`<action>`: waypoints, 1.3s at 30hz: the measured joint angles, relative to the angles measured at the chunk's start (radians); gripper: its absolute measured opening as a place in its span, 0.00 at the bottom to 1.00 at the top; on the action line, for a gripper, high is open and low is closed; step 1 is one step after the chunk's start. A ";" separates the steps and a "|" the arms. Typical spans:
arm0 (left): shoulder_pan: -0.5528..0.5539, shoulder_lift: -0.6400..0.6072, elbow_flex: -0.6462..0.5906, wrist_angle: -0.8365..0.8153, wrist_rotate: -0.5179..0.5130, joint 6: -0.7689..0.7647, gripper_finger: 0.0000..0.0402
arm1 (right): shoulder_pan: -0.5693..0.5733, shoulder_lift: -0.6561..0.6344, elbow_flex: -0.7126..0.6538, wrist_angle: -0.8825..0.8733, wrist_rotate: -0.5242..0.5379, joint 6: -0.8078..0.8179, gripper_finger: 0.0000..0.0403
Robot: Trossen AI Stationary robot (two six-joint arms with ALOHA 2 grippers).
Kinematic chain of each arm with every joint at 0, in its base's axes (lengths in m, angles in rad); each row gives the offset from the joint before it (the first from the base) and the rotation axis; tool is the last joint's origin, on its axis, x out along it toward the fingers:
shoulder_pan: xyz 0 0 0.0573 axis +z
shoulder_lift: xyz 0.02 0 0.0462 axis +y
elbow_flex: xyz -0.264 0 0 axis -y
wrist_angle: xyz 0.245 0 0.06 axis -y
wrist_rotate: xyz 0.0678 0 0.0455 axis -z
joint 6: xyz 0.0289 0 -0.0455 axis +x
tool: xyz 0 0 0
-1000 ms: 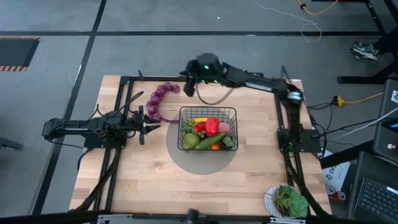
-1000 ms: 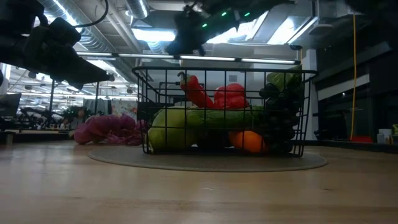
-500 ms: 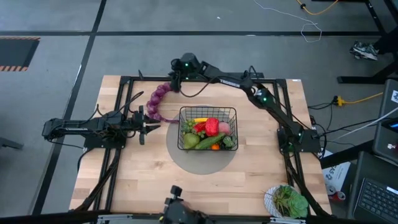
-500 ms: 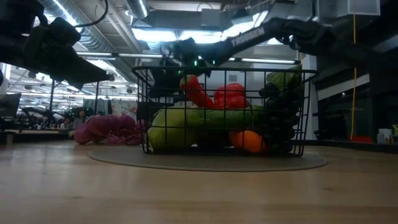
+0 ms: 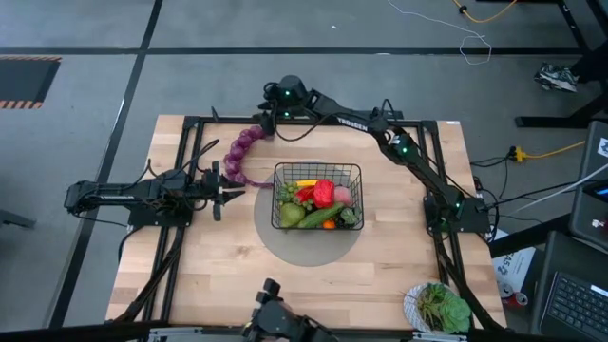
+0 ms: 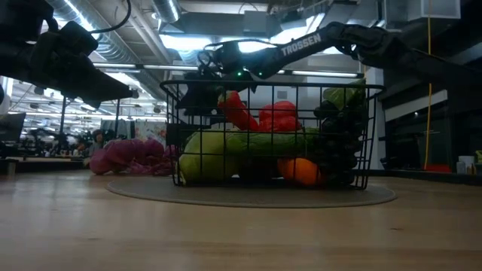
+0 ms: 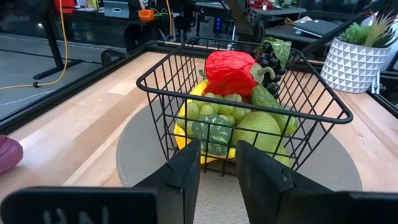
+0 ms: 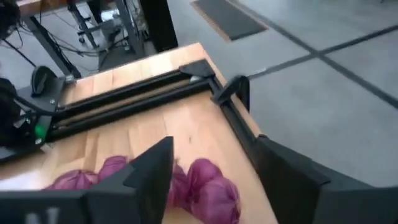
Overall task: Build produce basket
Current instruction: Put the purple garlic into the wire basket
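The black wire basket stands on a round grey mat at the table's middle. It holds a red pepper, a cucumber, green grapes, an orange and other produce. It also shows in the left wrist view. The purple onion string lies curved on the table, left of and behind the basket. My right gripper is opening well above the table near the string's far end. My left gripper waits left of the basket, slightly open and empty.
A white bowl of leafy greens stands at the near right corner. Black frame rails run along the table's left, far and right sides. A dark object shows at the near edge. Bare wood lies in front of the mat.
My right gripper has swung from above the basket's far side toward the table's left and has come down toward the far end of the onion string. The string and the basket have stayed put. A dark object has appeared at the near edge.
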 joint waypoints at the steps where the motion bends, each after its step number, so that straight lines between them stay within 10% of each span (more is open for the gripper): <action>1: 0.000 0.000 0.000 0.000 0.000 0.000 0.24 | -0.001 0.000 0.000 -0.018 0.000 0.001 0.57; 9: 0.000 0.000 0.000 0.000 0.000 0.000 0.24 | -0.049 0.001 -0.008 -0.317 0.005 0.049 0.58; 26: 0.000 0.000 0.000 0.000 0.000 0.000 0.24 | 0.057 0.001 -0.008 -0.343 -0.174 -0.033 0.56; 39: 0.000 0.000 0.000 0.000 0.000 0.000 0.24 | 0.213 -0.021 0.014 -0.422 0.205 -0.235 0.56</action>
